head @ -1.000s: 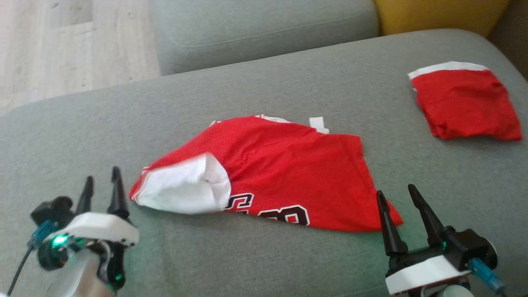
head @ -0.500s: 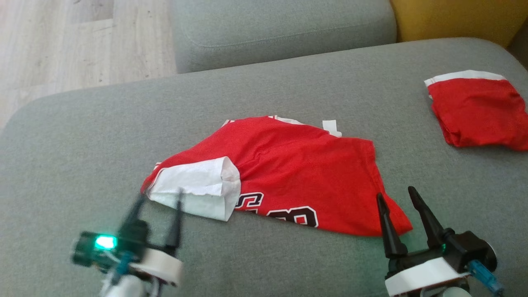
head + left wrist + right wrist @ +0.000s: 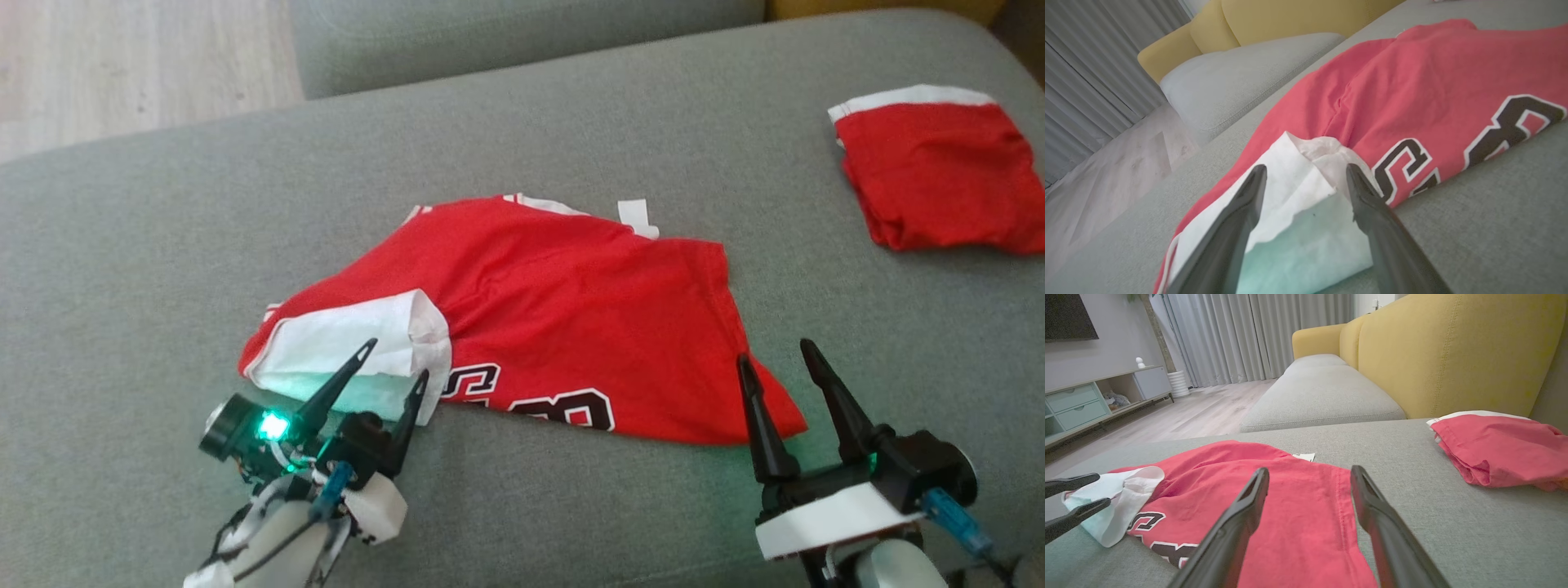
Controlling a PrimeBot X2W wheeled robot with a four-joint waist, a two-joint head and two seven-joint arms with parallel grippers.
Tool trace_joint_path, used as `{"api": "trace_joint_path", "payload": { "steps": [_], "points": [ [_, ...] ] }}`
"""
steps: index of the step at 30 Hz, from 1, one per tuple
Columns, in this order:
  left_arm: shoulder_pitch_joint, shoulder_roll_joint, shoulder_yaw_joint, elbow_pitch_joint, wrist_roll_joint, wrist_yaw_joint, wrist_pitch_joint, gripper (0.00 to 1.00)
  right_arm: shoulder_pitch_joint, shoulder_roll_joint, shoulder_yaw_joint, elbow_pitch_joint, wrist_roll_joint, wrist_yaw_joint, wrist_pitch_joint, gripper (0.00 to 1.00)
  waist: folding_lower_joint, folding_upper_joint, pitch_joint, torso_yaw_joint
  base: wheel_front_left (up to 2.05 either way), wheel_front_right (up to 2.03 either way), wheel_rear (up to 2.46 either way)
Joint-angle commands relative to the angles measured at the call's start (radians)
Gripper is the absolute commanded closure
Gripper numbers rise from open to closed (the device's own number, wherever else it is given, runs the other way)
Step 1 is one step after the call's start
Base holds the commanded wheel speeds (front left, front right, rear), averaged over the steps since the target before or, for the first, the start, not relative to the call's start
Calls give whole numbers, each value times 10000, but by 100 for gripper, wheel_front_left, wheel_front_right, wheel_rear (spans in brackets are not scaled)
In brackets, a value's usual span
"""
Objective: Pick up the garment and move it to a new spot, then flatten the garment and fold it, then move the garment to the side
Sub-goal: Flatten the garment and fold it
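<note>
Toward the red garment (image 3: 571, 302), crumpled on the grey cushion (image 3: 147, 261), the left gripper (image 3: 399, 358) has swung in from the lower left, jaws wide astride its white flap (image 3: 343, 351); the right gripper (image 3: 772, 349) hovers wide at its near corner. Nothing is lifted yet, so every step seems left. Left wrist view shows that flap between the fingers (image 3: 1237, 220); head view adds a folded red piece (image 3: 939, 175) well apart.

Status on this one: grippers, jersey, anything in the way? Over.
Left gripper open at white turned-out corner of the red jersey. Right gripper open, empty, by its near hem. Jersey crumpled on grey cushion, unfolded. Second folded red garment far right, clear.
</note>
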Motion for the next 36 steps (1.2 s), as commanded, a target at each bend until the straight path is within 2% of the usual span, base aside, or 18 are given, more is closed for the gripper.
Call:
{"api": "trace_joint_path", "payload": {
  "steps": [1, 8, 14, 15, 16, 18, 19, 22, 25, 27, 30, 33, 34, 35, 36],
  "points": [
    [-547, 104, 306, 89, 51, 10, -78, 0, -387, -139, 264, -297, 20, 67, -53, 0, -2, 0, 182, -122, 0, 0, 0],
    [-774, -47, 323, 799, -106, 91, -127, 0, -470, -173, 226, -288, 0, 67, -53, 0, -2, 0, 277, -294, 0, 0, 0],
    [-310, 43, 350, 390, -240, 278, -134, 0, -391, -196, 164, -282, 0, 67, -53, 0, -2, 0, 165, -346, 0, 0, 0],
    [-238, 75, 352, 342, -257, 293, -135, 17, -386, -198, 160, -278, -1, 67, -53, 0, -2, 0, 146, -346, 0, 0, 0],
    [-238, 75, 352, 342, -257, 293, -135, 17, -386, -198, 160, -278, -1, 67, -53, 0, -2, 0, 146, -346, 0, 0, 0],
    [-131, 107, 364, 269, -303, 322, -135, 35, -382, -197, 146, -275, -9, 67, -53, 0, -2, 0, 109, -337, 0, 0, 0],
    [-88, 118, 368, 249, -323, 336, -135, 52, -379, -195, 138, -274, -12, 67, -53, 0, -2, 0, 93, -329, 0, 0, 0],
    [-8, 144, 388, 236, -397, 345, -136, 68, -370, -187, 138, -277, -24, 67, -53, 0, -2, 0, 57, -307, 0, 0, 0],
    [10, 162, 391, 240, -436, 356, -136, 71, -359, -179, 154, -285, -31, 67, -53, 0, -2, 0, 46, -297, 0, 0, 0],
    [1, 167, 384, 240, -448, 366, -136, 86, -346, -183, 161, -300, -27, 67, -53, 0, -2, 0, 51, -291, 0, 0, 0],
    [-39, 180, 355, 214, -445, 361, -136, 100, -327, -200, 162, -311, -12, 67, -53, 0, -2, 0, 67, -267, 0, 0, 0],
    [-59, 217, 297, 219, -398, 376, -137, 99, -312, -217, 168, -298, -1, 67, -53, 0, -2, 0, 63, -245, 0, 0, 0],
    [-70, 235, 262, 229, -355, 396, -137, 84, -308, -222, 167, -292, 3, 67, -53, 0, -2, 0, 59, -237, 0, 0, 0],
    [-88, 258, 219, 217, -293, 430, -137, 57, -306, -226, 163, -286, 9, 67, -53, 0, -2, 0, 54, -229, 0, 0, 0],
    [-105, 289, 169, 210, -225, 460, -137, 11, -304, -230, 162, -277, 15, 67, -53, 0, -2, 0, 45, -223, 0, 0, 0]
  ]
}}
